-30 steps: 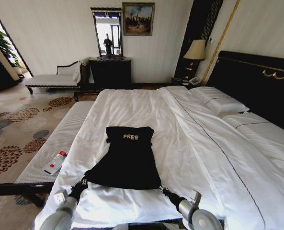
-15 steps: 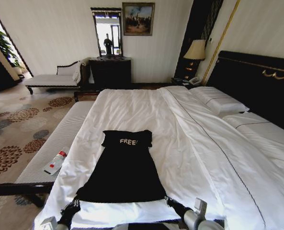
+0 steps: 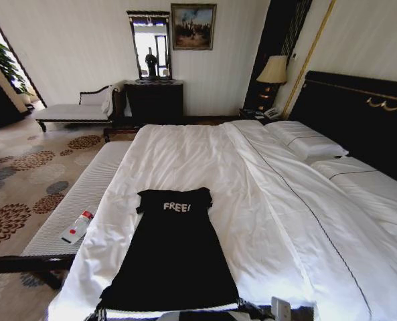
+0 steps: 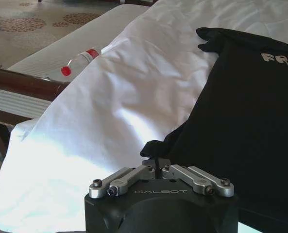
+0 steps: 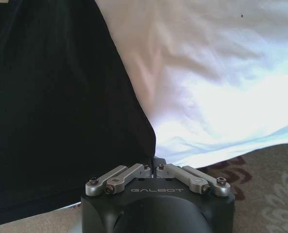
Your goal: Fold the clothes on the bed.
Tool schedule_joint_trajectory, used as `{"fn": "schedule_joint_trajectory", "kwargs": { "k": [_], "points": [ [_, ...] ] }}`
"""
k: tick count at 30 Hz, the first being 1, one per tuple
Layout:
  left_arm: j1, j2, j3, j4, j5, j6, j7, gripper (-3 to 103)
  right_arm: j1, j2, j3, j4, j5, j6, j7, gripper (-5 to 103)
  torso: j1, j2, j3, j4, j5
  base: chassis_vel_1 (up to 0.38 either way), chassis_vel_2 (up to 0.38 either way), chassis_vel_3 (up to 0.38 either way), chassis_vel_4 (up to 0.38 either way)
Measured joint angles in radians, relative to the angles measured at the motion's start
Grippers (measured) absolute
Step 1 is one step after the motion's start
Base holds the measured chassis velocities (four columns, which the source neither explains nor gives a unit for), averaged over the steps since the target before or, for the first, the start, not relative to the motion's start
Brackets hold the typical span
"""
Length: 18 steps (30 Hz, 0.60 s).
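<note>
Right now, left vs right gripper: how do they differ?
The left gripper pinches the T-shirt hem corner on the bench side; the right gripper pinches the corner on the pillow side. Cloth bunches up at the left gripper; at the right gripper it lies flatter. Shared: both shut on the hem at the bed's near edge.

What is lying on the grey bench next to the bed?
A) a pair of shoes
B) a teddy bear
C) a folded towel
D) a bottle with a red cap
D: a clear bottle with a red cap lies on its side on the grey bench beside the bed, and it also shows in the left wrist view.
</note>
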Motion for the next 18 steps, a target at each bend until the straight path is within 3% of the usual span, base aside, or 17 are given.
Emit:
{"fn": "schedule_joint_trajectory", "kwargs": {
  "k": [6, 18],
  "points": [
    [0.055, 0.004, -0.011, 0.006, 0.018, -0.037, -0.026, 2, -0.026, 0.002, -0.022, 0.010, -0.035, -0.036, 0.058, 1, 0.000, 0.000, 0.000, 0.0001, -0.0001, 0.000, 0.000, 0.000, 0.000],
    [0.004, -0.018, 0.034, 0.061, 0.052, -0.021, -0.039, 2, 0.025, 0.005, -0.050, -0.032, -0.040, -0.022, 0.073, 1, 0.000, 0.000, 0.000, 0.0002, 0.0000, 0.000, 0.000, 0.000, 0.000]
  ]
}}
